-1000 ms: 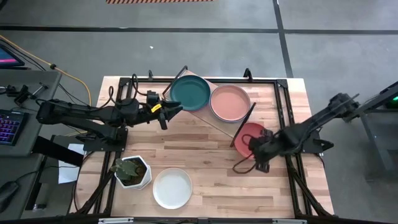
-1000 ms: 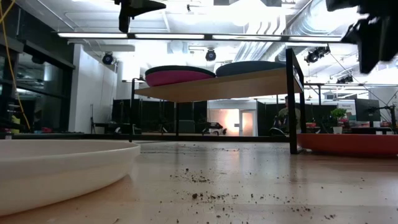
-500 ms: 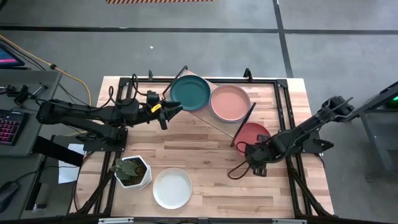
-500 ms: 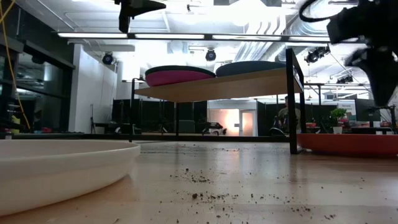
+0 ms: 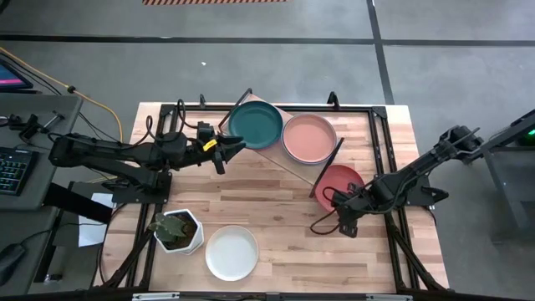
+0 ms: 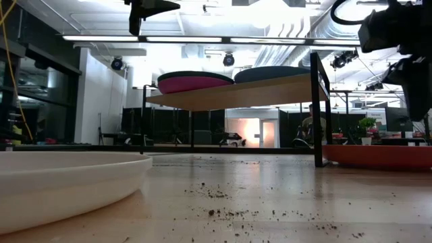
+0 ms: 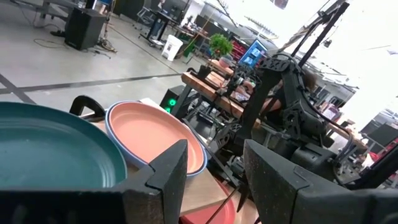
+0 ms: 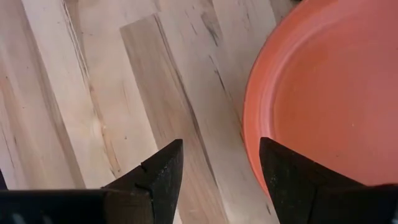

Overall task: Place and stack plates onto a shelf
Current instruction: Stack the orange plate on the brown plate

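Note:
The shelf [image 5: 278,159] carries two stacks. A dark green plate [image 5: 255,124] lies on a magenta plate [image 6: 192,84]. A dusty pink plate [image 5: 309,138] lies on a blue plate whose rim [image 7: 198,163] shows around it. The coral red plate [image 5: 341,180] lies flat on the table by the shelf's right leg. The white plate [image 5: 231,252] lies flat near the table's near edge. My left gripper [image 5: 226,148] hangs open and level just left of the green plate. My right gripper [image 8: 221,165] is open and points down above the coral plate's rim [image 8: 252,118], one finger over the plate and one over bare wood.
A white hexagonal plant pot [image 5: 177,231] stands left of the white plate. Soil crumbs [image 6: 229,202] are scattered on the tabletop. Black frame rails [image 5: 393,167] run along the table's edges. Bare wood [image 5: 259,196] lies between the shelf and the white plate.
My right gripper has come down from above toward the coral red plate and shifted a little toward the table's near edge; it now hangs over the plate's rim. The plates have stayed where they were.

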{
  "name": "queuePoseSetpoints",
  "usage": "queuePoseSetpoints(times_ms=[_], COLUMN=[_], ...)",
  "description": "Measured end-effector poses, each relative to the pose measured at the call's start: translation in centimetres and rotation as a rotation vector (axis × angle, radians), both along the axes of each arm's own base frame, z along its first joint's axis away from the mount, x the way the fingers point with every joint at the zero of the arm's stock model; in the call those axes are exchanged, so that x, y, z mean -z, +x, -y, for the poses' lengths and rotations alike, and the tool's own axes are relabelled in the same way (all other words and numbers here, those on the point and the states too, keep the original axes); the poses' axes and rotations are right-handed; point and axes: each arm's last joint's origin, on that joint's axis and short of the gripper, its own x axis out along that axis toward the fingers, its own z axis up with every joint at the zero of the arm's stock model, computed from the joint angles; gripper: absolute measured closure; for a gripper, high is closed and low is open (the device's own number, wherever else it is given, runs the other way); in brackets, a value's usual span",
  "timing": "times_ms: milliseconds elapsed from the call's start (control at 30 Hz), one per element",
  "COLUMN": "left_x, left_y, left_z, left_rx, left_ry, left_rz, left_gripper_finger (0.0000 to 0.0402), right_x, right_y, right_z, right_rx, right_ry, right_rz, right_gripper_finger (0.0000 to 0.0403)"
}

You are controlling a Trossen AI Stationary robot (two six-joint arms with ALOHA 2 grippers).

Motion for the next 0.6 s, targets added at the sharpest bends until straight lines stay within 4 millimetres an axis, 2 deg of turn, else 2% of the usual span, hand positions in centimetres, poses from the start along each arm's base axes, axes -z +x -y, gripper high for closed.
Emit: queuePoseSetpoints(times_ms=[233,600], left_x=[0.00,0.05], left_y=[0.00,0.03], left_z=[0.00,0.03], left_rx=[0.000,0.011], left_ry=[0.000,0.018], left_rz=[0.000,-0.010], left_gripper_finger=[0.0254,0.0254], right_x=[-0.05,-0.10], right_y=[0.11,0.94], right_z=[0.00,-0.41], right_rx=[-0.023,-0.213], right_ry=[-0.019,-0.071], right_rz=[0.021,0.134], right_gripper_finger=[0.0210,0.0210])
